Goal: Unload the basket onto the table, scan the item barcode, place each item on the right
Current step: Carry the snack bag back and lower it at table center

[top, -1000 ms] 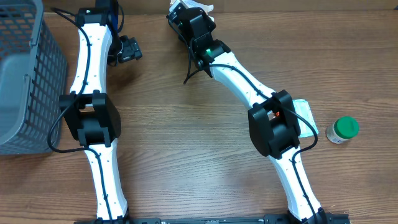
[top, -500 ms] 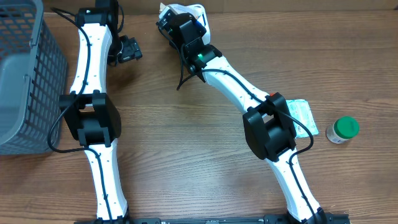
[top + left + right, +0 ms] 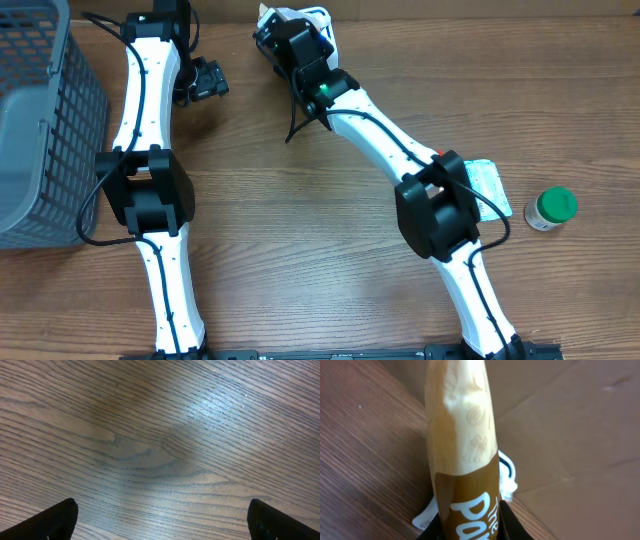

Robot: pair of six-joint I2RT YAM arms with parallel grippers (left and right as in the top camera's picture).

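- the right end effector (image 3: 470,527) is narrowed around a brown-and-cream pouch (image 3: 462,450), gripping its lower end; white lettering shows just above the fingers (image 3: 506,519).
- the pouch stands roughly upright in the grip, above the far edge of the desk (image 3: 300,250), in front of a cardboard wall (image 3: 570,435).
- a white object (image 3: 509,476) with a dark blue stripe along its rim lies just behind the pouch; what it is cannot be told.
- the left end effector (image 3: 160,525) hangs over bare wood, spread wide with nothing between its fingertips.
- a grey wire basket (image 3: 40,120) sits at the left edge.
- a green-lidded jar (image 3: 552,208) and a flat packet (image 3: 488,185) lie near the right arm.
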